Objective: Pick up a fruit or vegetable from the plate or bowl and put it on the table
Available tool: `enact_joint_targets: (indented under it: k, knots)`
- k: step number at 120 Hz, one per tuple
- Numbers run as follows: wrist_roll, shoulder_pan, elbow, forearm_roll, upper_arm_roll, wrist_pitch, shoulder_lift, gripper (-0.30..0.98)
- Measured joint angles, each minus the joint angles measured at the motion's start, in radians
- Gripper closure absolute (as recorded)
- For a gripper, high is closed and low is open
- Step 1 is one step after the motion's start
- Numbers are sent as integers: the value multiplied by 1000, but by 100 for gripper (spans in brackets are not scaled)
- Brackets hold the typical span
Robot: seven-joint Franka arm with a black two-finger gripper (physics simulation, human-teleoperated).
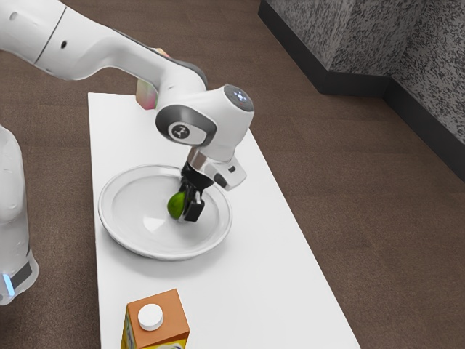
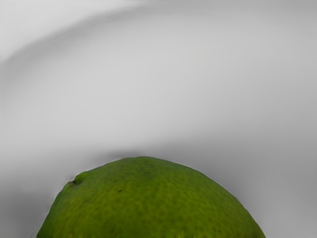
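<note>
End effector [image 1: 191, 207] down low by the green lime [image 1: 176, 206], inside the rim of the plate [image 1: 138, 207].
Cannot tell how far open, or if holding the lime or just next to it. Looks like time to get a good hold and go up. Round, so easy to pop out and roll around the plate if pinched off to one side. Next out, the plate's rim: easy to bump, and to drag the plate too, if moving sideways too low. Past that, the white tabletop [image 1: 254, 276]: easy to roll off onto the floor [image 1: 363, 218] if dropped too high or near the edge. Then the carton [image 1: 172, 314]: might get tipped by a wide swing.
</note>
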Motion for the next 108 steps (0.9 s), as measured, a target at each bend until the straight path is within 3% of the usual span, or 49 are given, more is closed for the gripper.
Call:
enact_joint_targets:
  k: [14,32,53,70,91,108]
  knots:
    - [-5,0,-1,5,1,2,0,31]
    - [-13,0,28,14,-1,-4,-7,36]
    - [-23,-1,232,75,6,-119,-8,38]
    - [-17,-1,275,130,134,-224,-43,38]
    - [21,0,291,209,390,-293,-63,38]
    - [56,0,291,236,456,-298,-62,38]
